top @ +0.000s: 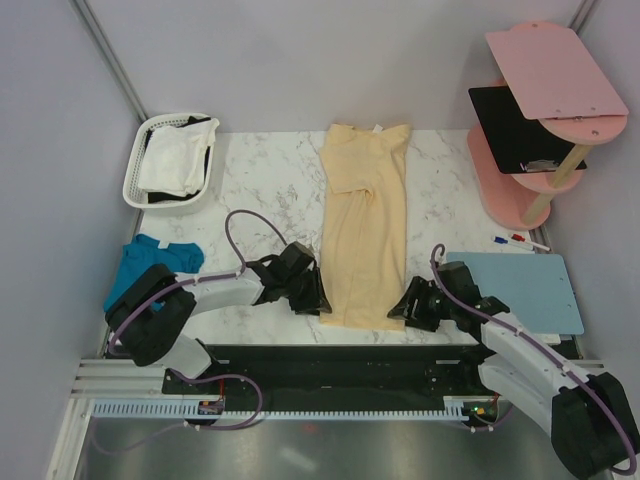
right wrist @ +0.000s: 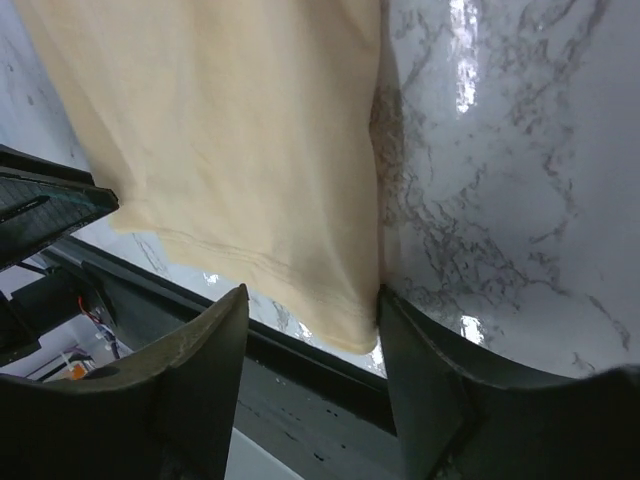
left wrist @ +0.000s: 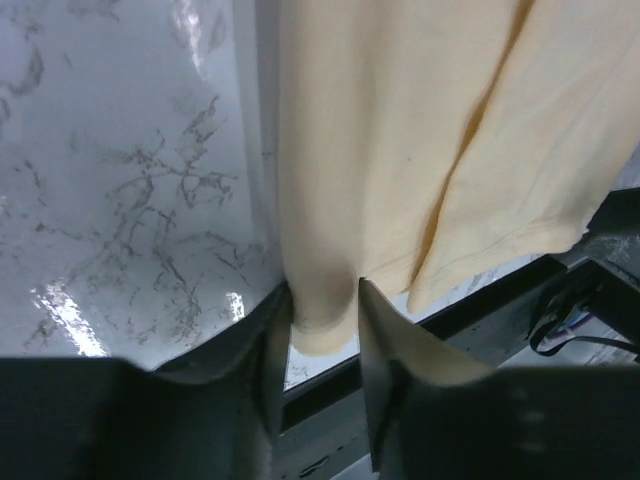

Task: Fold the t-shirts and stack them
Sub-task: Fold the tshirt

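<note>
yellow-cream t-shirt [top: 365, 225] lies centre of the marble table [top: 260, 190], long axis running near-to-far: collar at the far end, hem at the near edge. It's folded in lengthwise to a narrow strip, wider at the shoulders. Soft matte knit, one diagonal crease mid-body, stitched hem visible in both wrist views

left gripper [left wrist: 323, 350] is at the hem's left corner. Narrow gap, cloth fills it and touches both fingers, so it reads as pinching that corner

right gripper [right wrist: 312, 340] is at the hem's right corner with its fingers spread wide. The corner sits against one finger [right wrist: 420, 390], loose, not clamped

hem sits right at the table's near edge, with the black rail just past it. Glossy bare marble on both sides of the strip

teal t-shirt [top: 150, 262] is crumpled at the left edge, partly under the left arm. white t-shirt [top: 175, 160] is bunched in the slotted basket [top: 135, 190], far left. Stiff light-blue mat [top: 520, 285] lies flat just right of the right gripper, and the pink stand [top: 510, 190] is far right
</note>
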Robot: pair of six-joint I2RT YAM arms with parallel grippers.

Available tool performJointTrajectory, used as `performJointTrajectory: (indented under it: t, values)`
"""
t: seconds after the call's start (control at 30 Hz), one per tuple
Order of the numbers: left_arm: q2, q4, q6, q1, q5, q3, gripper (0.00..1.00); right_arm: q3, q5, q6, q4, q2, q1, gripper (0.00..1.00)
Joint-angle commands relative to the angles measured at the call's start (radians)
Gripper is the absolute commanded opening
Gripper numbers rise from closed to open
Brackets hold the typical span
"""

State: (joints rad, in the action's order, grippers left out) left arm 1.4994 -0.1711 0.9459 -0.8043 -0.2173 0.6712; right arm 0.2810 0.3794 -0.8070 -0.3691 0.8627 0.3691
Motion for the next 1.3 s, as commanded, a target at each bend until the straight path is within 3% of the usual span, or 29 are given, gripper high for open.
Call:
performJointTrajectory:
  t: [0.0, 0.1, 0.13, 0.23, 0.27, 0.57, 0.8, 1.27]
  values:
    - [0.056, -0.071, 0.005, -0.016, 0.001, -0.021, 0.31, -0.057, 0.004, -0.053, 0.033, 0.036, 0.021, 0.56]
    - [0.068, -0.071, 0.005, -0.021, -0.004, -0.010, 0.10, -0.043, 0.004, -0.054, 0.038, 0.048, 0.033, 0.36]
    - [0.073, -0.073, 0.004, -0.024, -0.005, -0.004, 0.05, -0.040, 0.004, -0.052, 0.035, 0.050, 0.034, 0.21]
    - [0.061, -0.085, 0.002, -0.026, -0.001, 0.007, 0.02, -0.017, 0.009, -0.046, 0.016, 0.041, 0.036, 0.02]
    - [0.052, -0.100, 0.002, -0.026, 0.012, 0.010, 0.02, -0.008, 0.007, -0.043, 0.012, 0.035, 0.037, 0.00]
    - [-0.070, -0.280, -0.038, -0.024, 0.145, 0.163, 0.02, 0.190, -0.094, 0.038, -0.073, -0.018, 0.037, 0.00]
    - [-0.024, -0.387, -0.120, 0.025, 0.199, 0.398, 0.02, 0.336, -0.218, 0.138, -0.030, 0.110, 0.037, 0.00]
    - [0.364, -0.447, -0.320, 0.224, 0.092, 0.829, 0.02, 0.698, -0.474, 0.284, 0.116, 0.513, 0.007, 0.00]
